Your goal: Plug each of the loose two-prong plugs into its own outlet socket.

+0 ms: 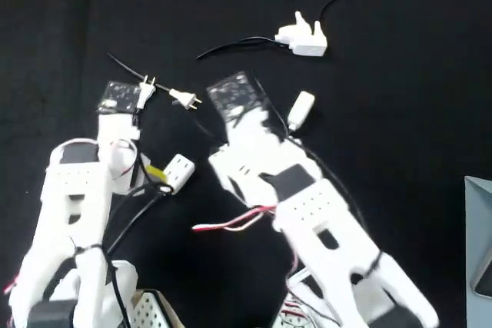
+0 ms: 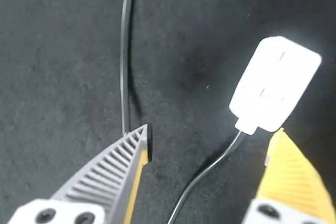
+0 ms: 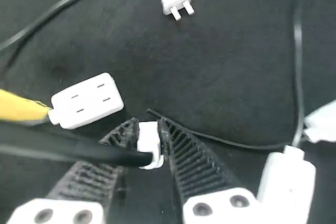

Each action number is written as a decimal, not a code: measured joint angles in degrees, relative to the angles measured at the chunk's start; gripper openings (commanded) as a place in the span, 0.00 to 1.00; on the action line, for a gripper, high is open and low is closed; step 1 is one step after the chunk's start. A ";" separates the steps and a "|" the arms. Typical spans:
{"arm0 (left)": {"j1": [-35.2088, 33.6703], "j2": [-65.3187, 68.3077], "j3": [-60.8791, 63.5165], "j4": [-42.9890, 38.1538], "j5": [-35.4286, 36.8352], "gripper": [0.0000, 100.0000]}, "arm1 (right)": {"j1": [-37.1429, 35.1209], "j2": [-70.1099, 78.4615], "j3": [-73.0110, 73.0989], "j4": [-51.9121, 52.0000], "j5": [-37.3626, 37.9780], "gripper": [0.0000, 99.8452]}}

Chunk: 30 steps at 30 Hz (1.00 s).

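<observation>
Right gripper (image 3: 149, 129) is pinching a white plug (image 3: 148, 142) just beside the outlet socket (image 3: 86, 100), which is lying left of the worktop's middle. Left gripper (image 2: 210, 132) is sitting wide open right by that socket. Probably it's the lining-up stage: next is getting the prongs facing the slots and the socket braced.

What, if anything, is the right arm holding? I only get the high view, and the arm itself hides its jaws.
Observer: In the right wrist view, the right gripper has its jaws shut on a white plug.
Operator: And the left arm, is it gripping that socket?
Observer: No. In the left wrist view, the left gripper has its jaws open, and the white socket lies close by the yellow jaw, not clamped.
</observation>
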 measured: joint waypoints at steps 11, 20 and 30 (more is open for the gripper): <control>-8.62 -18.11 15.74 -11.52 6.07 0.35 | -9.14 5.98 -1.49 -6.33 6.07 0.01; -11.34 -18.64 17.49 -14.15 8.70 0.35 | -10.37 12.75 -1.49 -16.26 10.02 0.01; -11.34 -18.73 17.67 -14.42 8.70 0.35 | -10.37 23.65 -6.95 -17.76 10.29 0.01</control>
